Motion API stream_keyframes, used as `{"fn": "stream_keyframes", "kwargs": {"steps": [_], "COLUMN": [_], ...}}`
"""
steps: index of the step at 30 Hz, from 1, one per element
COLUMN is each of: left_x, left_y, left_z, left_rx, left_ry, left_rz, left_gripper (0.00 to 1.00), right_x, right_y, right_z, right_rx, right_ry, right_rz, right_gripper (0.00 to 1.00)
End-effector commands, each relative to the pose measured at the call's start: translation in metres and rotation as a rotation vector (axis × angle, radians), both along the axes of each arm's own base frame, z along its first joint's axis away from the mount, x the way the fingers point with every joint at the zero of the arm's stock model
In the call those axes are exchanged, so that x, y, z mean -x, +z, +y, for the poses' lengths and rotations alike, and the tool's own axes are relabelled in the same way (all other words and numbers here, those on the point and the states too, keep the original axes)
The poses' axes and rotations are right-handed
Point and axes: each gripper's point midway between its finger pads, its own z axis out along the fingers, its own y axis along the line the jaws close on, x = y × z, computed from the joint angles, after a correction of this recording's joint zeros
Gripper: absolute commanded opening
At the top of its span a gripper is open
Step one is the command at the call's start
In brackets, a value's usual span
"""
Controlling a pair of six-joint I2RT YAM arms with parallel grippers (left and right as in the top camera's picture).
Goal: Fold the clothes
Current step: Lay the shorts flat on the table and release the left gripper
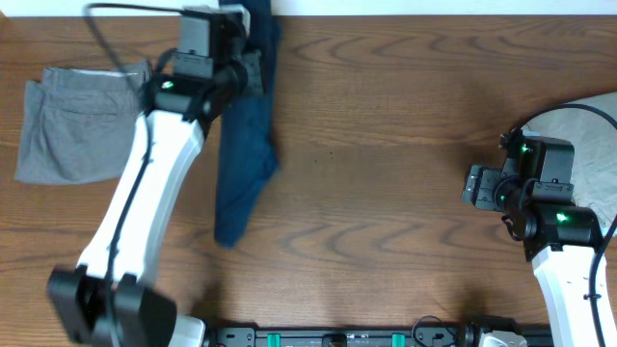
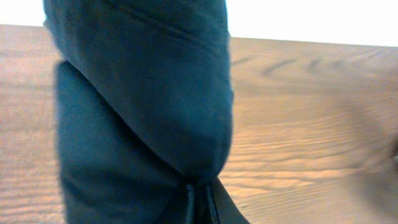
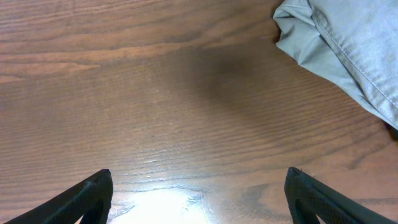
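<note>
The clothes (image 1: 243,159), a dark navy garment, hang in a long bunched strip from my raised left gripper, above the table. My left gripper (image 1: 255,72) is shut on the upper part of this cloth. In the left wrist view the navy clothes (image 2: 143,81) fill the left half, and the left gripper (image 2: 200,190) has its two fingers pressed together with cloth pinched between them. My right gripper (image 1: 472,185) hovers at the right side over bare wood. In the right wrist view the right gripper (image 3: 198,180) is open, its fingers wide apart and holding nothing.
Light grey folded shorts (image 1: 77,120) lie at the far left, beside my left arm. A pale beige garment (image 1: 588,130) lies at the right edge, under and behind my right arm; a corner of the beige garment (image 3: 348,43) shows ahead of the right gripper.
</note>
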Motion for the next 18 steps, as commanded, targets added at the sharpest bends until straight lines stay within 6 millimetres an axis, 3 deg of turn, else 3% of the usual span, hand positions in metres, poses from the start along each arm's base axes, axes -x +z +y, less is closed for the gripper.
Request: {"fn": "stream_keyframes", "kwargs": {"steps": [1, 5, 10, 11, 15, 18], "left_x": [0.019, 0.047, 0.089, 0.098, 0.102, 0.086], "left_y": [-0.013, -0.054, -0.096, -0.1, -0.08, -0.058], "left_z": [-0.031, -0.064, -0.126, -0.139, -0.149, -0.125], "left_rx": [0.074, 0.083, 0.045, 0.015, -0.009, -0.066], "left_ry": [-0.07, -0.101, -0.267, -0.331, -0.414, -0.333], "left_rz": [0.097, 0.275, 0.424, 0.416, 0.334, 0.241], "left_gripper": [0.06, 0.06, 0.08, 0.22, 0.27, 0.29], "right_x": [-0.005, -0.005, -0.005, -0.005, -0.005, -0.007], "right_y": [0.008, 0.008, 0.008, 0.008, 0.008, 0.01], "right_z": [0.0, 0.0, 0.0, 0.0, 0.0, 0.0], "right_rx": [0.003, 0.003, 0.003, 0.003, 0.003, 0.002], "right_ry": [-0.008, -0.008, -0.008, -0.008, -0.008, -0.007], "right_rz": [-0.024, -0.024, -0.024, -0.025, -0.025, -0.035], "right_gripper": [0.86, 0.86, 0.86, 0.86, 0.87, 0.89]}}
